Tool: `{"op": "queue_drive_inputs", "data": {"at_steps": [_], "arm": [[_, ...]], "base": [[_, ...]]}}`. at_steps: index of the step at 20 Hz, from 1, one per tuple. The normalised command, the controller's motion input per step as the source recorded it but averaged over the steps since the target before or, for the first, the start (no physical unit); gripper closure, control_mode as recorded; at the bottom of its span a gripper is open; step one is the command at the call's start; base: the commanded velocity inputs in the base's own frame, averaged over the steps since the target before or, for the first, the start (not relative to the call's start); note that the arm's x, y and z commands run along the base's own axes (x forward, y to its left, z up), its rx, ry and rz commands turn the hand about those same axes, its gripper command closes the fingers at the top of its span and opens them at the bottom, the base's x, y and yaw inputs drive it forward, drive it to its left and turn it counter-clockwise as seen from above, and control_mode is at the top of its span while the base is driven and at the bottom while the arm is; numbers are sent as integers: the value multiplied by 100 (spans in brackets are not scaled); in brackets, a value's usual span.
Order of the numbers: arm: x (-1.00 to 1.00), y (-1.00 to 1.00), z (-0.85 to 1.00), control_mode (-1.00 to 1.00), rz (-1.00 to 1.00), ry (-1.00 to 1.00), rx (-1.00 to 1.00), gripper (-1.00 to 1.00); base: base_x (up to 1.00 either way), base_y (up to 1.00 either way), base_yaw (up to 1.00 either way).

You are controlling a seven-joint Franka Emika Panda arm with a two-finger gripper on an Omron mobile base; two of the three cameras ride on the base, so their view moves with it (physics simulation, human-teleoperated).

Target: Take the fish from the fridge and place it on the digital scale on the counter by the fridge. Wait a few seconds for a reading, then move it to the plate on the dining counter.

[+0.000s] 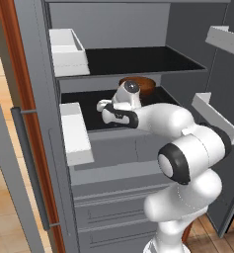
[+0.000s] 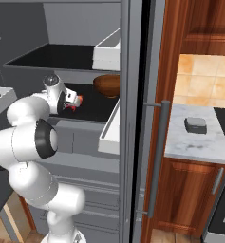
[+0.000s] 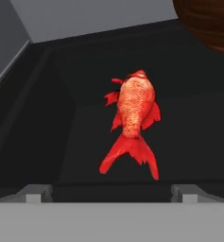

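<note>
Hand view: we see the fish (image 3: 133,118) mid-frame on the fridge's (image 1: 138,20) dark shelf (image 3: 61,142), brown bowl (image 3: 208,21) upper right. Our tool (image 3: 111,193) is spread wide, empty, fingertips (image 3: 35,193) just short of the tail.

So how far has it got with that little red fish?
Done: the fridge is open and the arm reaches onto its dark shelf. In hand: the open end effector hovers over the fish, which lies on the shelf, not yet gripped. Left: grasp it, set it on the digital scale on the counter, wait, then take it to the plate.
</note>
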Motion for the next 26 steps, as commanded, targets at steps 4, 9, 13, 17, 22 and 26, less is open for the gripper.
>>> {"op": "queue_drive_inputs", "data": {"at_steps": [4, 9, 13, 17, 22, 26], "arm": [[6, -9, -1, -100, 0, 13, -11, -100], [0, 0, -10, -100, 0, 4, -6, -100], [0, 0, -37, -100, 0, 0, 0, -100], [21, 0, -29, -100, 0, 0, 0, -100], [41, 0, -8, -100, 0, 0, 0, -100], [43, 0, -8, -100, 0, 1, 0, -100]], "base": [[0, 0, 0], [0, 0, 0], [0, 0, 0], [0, 0, 0], [0, 0, 0], [0, 0, 0]]}}
